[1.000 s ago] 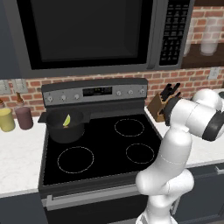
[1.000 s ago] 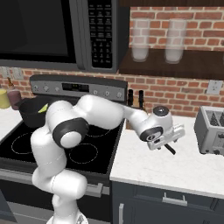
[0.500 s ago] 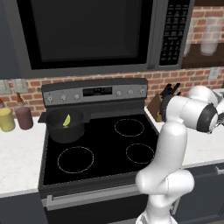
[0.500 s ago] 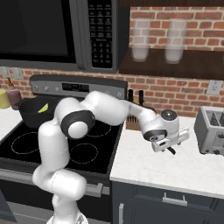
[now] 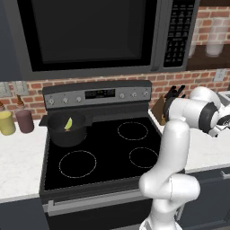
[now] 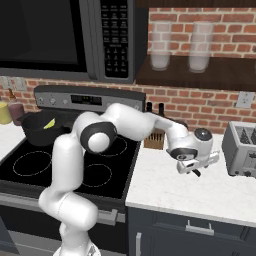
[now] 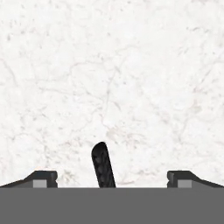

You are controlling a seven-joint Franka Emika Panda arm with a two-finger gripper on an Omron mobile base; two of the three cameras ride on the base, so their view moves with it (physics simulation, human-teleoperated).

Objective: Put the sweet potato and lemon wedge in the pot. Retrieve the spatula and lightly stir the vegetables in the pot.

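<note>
Spatula handle tip point(image 7: 103, 165) lies on bare white counter point(image 6: 165, 185), between the spread, empty gripper point(image 7: 112, 179) tips. Toaster point(image 6: 243, 149) right, knife block point(image 6: 154, 137) behind. Lemon wedge point(image 5: 68, 123) sits in pot point(image 5: 67, 130) on stove.

One pot point(image 5: 67, 130) holds one lemon wedge point(image 5: 68, 123), two jars point(image 5: 6, 122) stand at the left of the bench point(image 6: 190, 192), two glasses point(image 6: 160, 45) sit on the shelf, and there is one toaster point(image 6: 241, 149), one knife block point(image 6: 154, 138) and one spatula point(image 7: 103, 165).
</note>
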